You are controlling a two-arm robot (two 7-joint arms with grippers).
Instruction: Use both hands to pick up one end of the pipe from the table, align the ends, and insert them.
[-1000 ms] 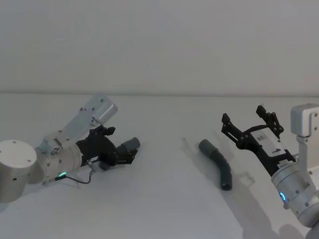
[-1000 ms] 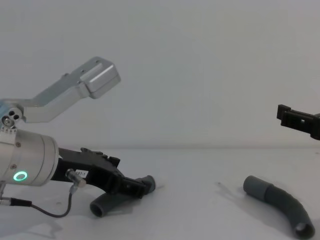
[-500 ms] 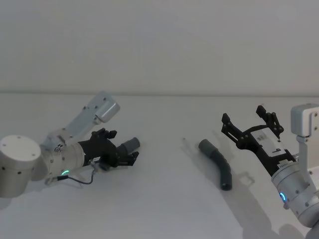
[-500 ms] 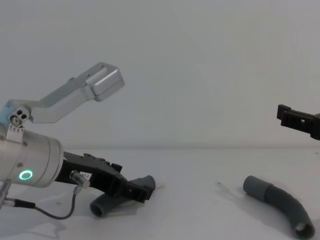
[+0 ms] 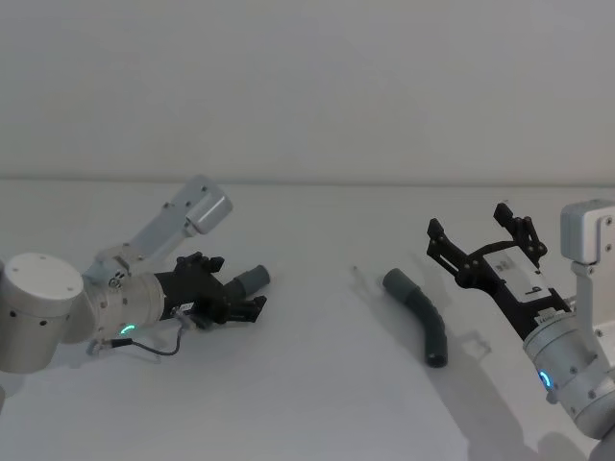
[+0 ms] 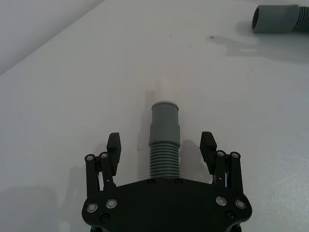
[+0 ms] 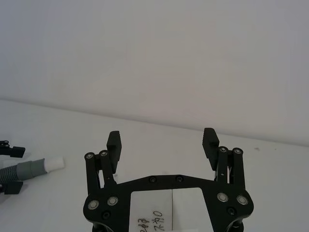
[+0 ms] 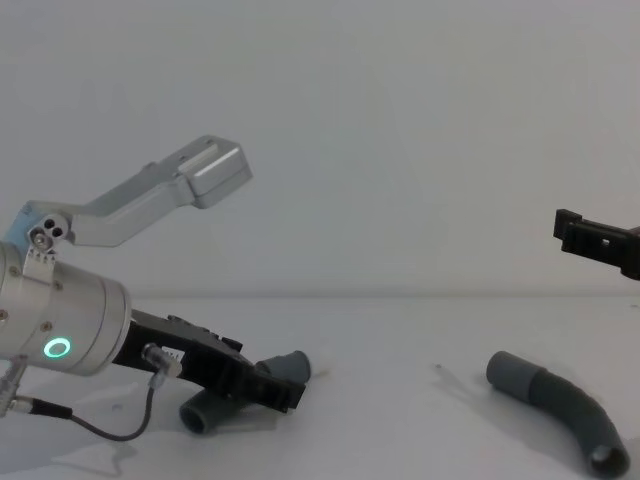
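I see a plain pale wall (image 5: 307, 86) at the back. A tiny dark speck (image 5: 354, 270) lies in front of it.

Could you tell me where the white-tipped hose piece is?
In the head view the white-tipped hose piece lies left on the table, between the left gripper's open fingers; the other piece lies farther right.

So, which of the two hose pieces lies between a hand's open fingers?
The left piece, with the white-tipped cuff: the left hand straddles it. The other piece lies alone, apart from the right hand.
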